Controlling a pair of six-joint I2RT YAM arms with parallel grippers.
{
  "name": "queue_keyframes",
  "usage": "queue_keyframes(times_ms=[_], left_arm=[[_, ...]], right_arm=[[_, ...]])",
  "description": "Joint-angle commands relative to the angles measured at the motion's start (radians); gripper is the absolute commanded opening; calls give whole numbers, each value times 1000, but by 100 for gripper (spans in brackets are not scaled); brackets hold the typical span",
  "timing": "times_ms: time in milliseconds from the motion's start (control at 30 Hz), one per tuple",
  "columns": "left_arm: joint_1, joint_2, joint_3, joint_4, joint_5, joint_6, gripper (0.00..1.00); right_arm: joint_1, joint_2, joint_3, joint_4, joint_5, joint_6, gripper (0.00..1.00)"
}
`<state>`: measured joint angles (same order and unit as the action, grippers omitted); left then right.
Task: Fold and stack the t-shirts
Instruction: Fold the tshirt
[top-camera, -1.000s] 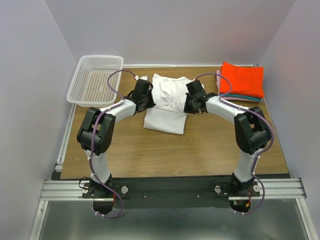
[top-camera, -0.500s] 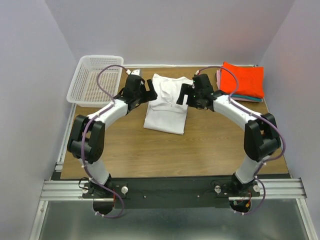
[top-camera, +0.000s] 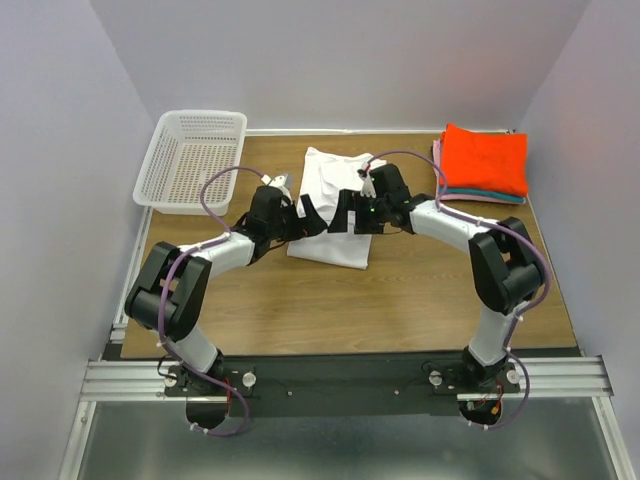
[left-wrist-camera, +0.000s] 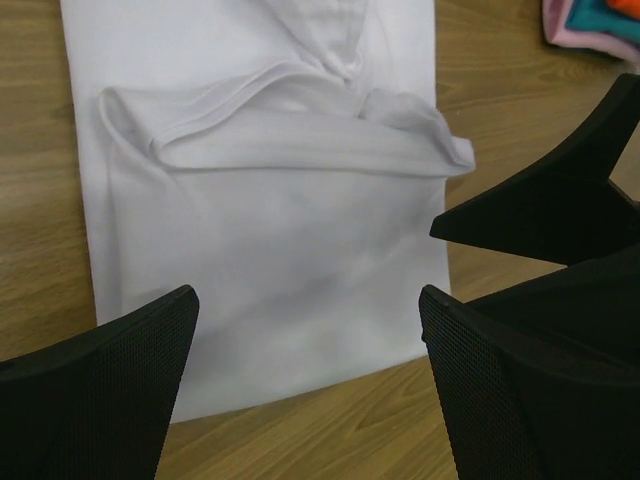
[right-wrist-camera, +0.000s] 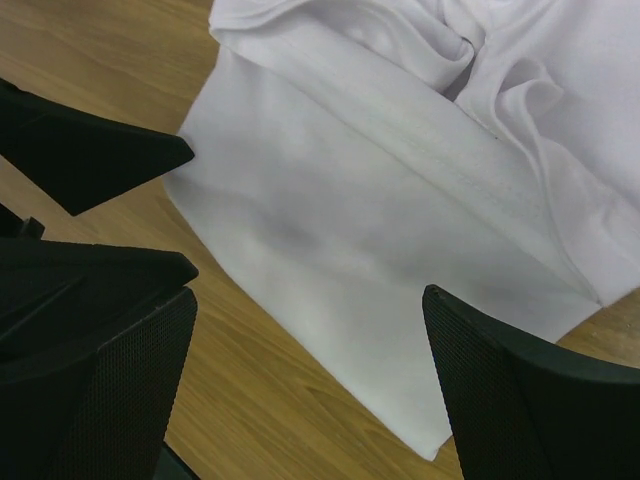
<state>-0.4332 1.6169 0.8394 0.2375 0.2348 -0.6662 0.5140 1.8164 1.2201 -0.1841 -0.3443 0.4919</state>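
Left gripper (top-camera: 311, 217) and right gripper (top-camera: 345, 212), both spread open, nearly meet over the white t-shirt (top-camera: 330, 172) at twelve o'clock; collision risk.

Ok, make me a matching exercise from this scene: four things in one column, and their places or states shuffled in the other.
Things:
A. white t-shirt
B. basket
C. stack of folded shirts
D. left gripper

Places or states:
1. far right corner of the table
2. open, holding nothing
3. far left corner
4. middle, towards the far edge, partly folded

Pairs: A-4, B-3, C-1, D-2
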Motion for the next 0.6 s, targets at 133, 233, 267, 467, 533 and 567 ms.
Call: queue_keyframes(times_ms=[133,233,267,467,533,567], left_arm=[[5,70,-51,62,26,-16,98],[7,77,-77,63,11,-27,98],[7,81,-86,62,5,-29,98],[11,80,-99,40,-20,-24,98],[11,69,-105,33,-25,-23,98],[11,64,-108,29,-26,-24,98]], right_arm=[[11,133,84,64,-18,-65,100],[11,170,125,77,13,-70,100],[11,181,139,78,25,-72,100],[1,254,235,80,195,-78,100],[-11,296,280,80,220,-75,100],[-25,314,300,80,232,-70,100]])
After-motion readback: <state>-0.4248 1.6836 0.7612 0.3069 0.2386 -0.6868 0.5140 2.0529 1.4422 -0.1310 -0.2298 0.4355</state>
